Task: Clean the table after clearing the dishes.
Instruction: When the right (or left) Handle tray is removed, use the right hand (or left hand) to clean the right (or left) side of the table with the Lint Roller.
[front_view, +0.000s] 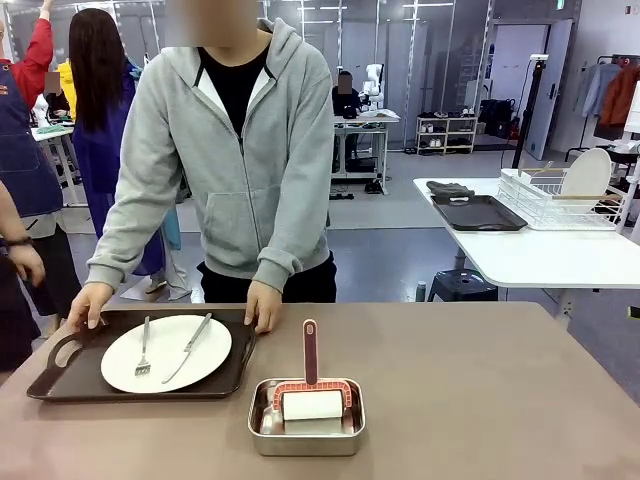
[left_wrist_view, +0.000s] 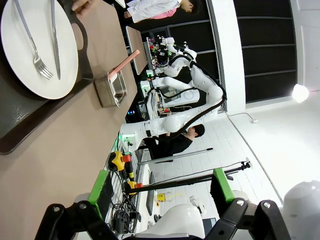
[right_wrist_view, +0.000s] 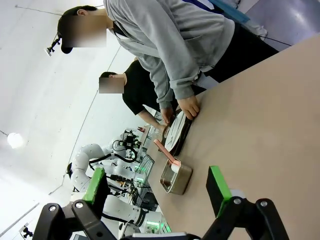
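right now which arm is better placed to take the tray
Probably the left: the tray lies on the robot's left, closer to the left gripper; from the right gripper it lies beyond the steel pan. Both are open. A person's hands hold it.

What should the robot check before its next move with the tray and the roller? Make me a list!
1. Grippers open: ok. The left gripper and the right gripper are both open and empty.
2. Dishes cleared: not ok. The tray with the plate, fork and knife sits on the table.
3. Person away from the tray: not ok. One hand and the other hand hold its far edge.
4. Roller ready: ok. The roller rests in the steel pan.
5. Dirt on the table: cannot tell.
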